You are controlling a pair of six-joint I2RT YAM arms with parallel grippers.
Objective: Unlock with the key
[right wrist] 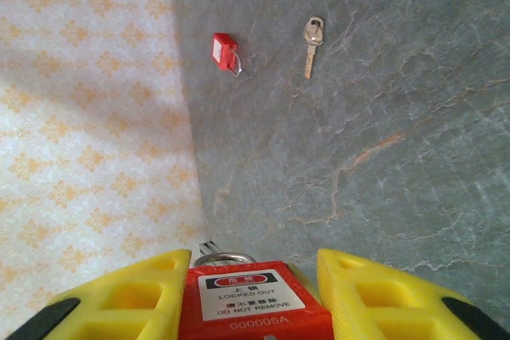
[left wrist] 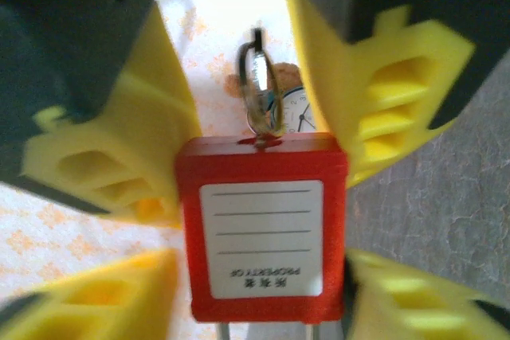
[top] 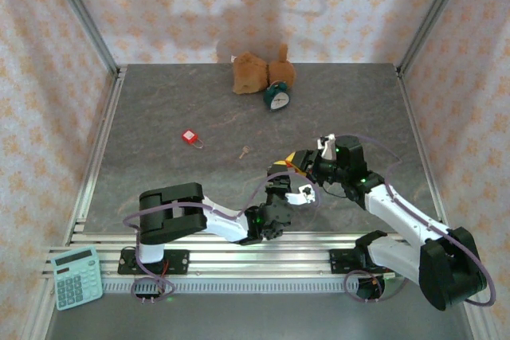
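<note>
A red padlock (left wrist: 263, 228) with a white label hangs between both grippers above the table's front middle. My left gripper (left wrist: 263, 270) is opening around its shackle end; two metal shackle legs run off the bottom edge. My right gripper (right wrist: 253, 259) is shut on the opposite end, its yellow fingers (left wrist: 127, 157) flanking the body, whose label reads "LOCKED OUT" (right wrist: 251, 296). A metal key ring (left wrist: 259, 89) sticks out of the padlock's far end. In the top view the grippers meet, left (top: 288, 177) and right (top: 303, 161). A loose key (top: 245, 151) (right wrist: 311, 41) lies on the table.
A second small red padlock (top: 190, 137) (right wrist: 224, 49) lies left of the loose key. A brown stuffed toy (top: 253, 72) and a small clock (top: 277, 98) sit at the back. A calculator (top: 76, 277) rests off the front left corner. Patterned walls surround the table.
</note>
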